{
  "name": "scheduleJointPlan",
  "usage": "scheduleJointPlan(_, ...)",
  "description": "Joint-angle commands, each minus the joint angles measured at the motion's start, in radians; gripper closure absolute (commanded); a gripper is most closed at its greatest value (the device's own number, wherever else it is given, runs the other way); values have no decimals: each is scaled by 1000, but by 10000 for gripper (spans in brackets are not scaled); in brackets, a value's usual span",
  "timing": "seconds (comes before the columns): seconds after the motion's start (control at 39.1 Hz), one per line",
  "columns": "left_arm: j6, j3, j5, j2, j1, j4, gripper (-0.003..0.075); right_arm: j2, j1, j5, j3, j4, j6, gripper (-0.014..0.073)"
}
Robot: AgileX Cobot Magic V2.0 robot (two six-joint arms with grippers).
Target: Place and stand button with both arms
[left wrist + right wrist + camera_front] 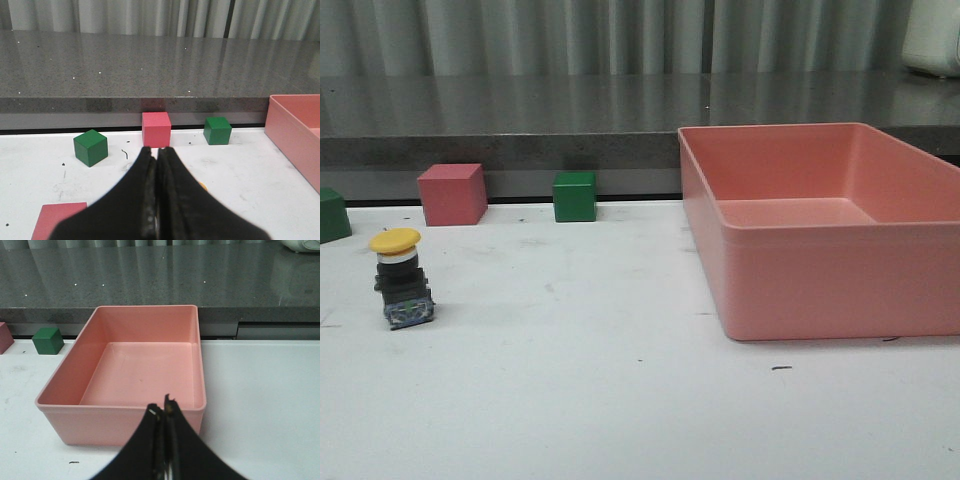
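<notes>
The button (400,277) stands upright on the white table (620,400), far left of the pink bin (820,260). Left gripper (158,165) and right gripper (164,416) both have fingers pressed together, holding nothing.

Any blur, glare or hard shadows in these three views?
Front view: sharp, soft even light, faint shadow under the pink plastic bin; the yellow-capped push-button is crisp. Left wrist view: the shut black left claw is soft-focus. Right wrist view: the shut right claw is blurred, dim reflections on the grey counter.

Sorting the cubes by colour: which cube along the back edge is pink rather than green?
The pink cube, standing left of the fully visible green cube; another green one is cut off at the left edge.
</notes>
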Motion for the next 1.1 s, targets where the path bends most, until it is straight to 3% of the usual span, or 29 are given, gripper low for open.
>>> scheduleJointPlan(0.0,15,28,-116,-35,29,-19,741,11,-4,-85,-26,-13,-11,664)
scheduleJointPlan(0.36,15,249,-117,-303,215,-33,740,11,-4,-85,-26,-13,-11,664)
scheduleJointPlan(0.64,15,370,-218,-301,224,-33,740,11,-4,-85,-26,-13,-11,664)
scheduleJointPlan(1.07,15,367,-189,-301,224,-33,740,11,-4,-85,-26,-13,-11,664)
